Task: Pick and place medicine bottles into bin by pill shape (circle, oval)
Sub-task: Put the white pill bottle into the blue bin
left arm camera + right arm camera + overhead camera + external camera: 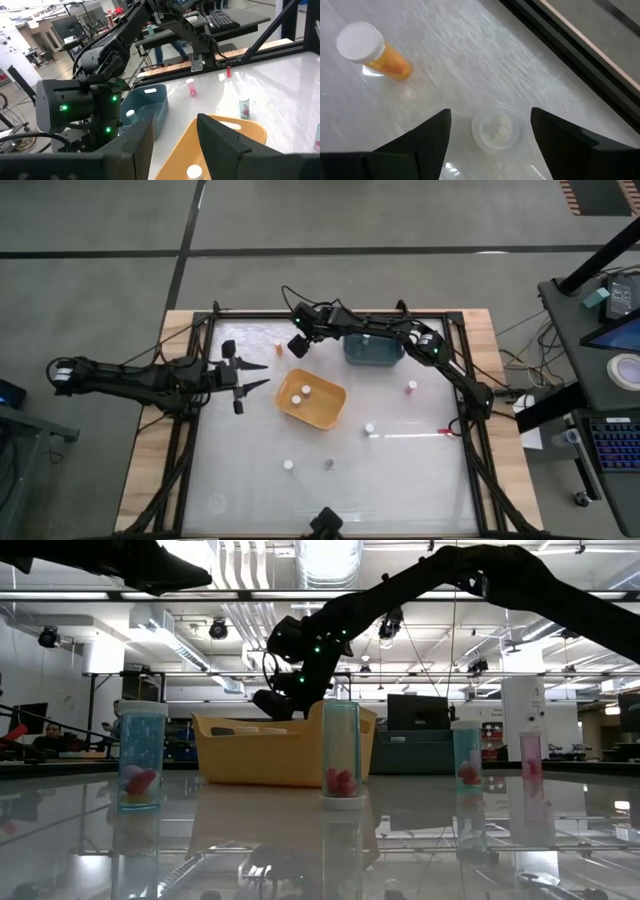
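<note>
On the glossy white table, all placed from the orange tub:
Orange tub: rounded-rectangular plastic, smooth walls, near table centre; two white-capped bottles stand inside.
Blue tub: same rounded shape, dark teal plastic, beyond the orange tub toward the far edge; one white cap shows inside in the left wrist view.
Right gripper: hangs just past the orange tub's far-left corner, fingers spread wide, holding nothing; a clear bottle with white pills sits on the table between them, seen from above.
Orange bottle: translucent amber cylinder, white cap, near the clear bottle, apart from it.
Left gripper: left of the orange tub, fingers parted, empty, pointing at it.
Loose bottles: pink one to the right; white-capped one right and nearer; white-capped one and grey one nearer the front edge.
</note>
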Motion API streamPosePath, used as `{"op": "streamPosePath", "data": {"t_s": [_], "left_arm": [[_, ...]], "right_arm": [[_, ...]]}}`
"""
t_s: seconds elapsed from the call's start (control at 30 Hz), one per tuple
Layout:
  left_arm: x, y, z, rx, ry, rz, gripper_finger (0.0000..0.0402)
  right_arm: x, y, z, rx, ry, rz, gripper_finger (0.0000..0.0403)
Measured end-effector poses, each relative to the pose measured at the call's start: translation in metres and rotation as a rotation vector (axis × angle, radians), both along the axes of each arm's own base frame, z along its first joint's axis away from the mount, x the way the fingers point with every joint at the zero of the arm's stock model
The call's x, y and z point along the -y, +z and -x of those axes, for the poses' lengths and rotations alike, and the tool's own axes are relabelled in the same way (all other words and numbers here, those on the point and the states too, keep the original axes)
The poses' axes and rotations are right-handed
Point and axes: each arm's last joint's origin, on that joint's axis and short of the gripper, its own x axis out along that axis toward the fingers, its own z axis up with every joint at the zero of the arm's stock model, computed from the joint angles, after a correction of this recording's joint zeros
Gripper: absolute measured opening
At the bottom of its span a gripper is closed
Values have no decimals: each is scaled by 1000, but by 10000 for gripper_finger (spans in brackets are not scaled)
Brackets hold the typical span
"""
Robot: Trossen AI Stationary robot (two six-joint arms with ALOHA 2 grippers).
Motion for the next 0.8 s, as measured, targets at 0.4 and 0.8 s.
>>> {"op": "streamPosePath", "data": {"t_s": [0.4,0.8], "left_arm": [[0,0,0,0,8,-6,135],[-1,0,0,-1,26,-9,135]], "right_arm": [[0,1,-1,12,1,5,221],[-1,1,-1,8,12,9,130]]}}
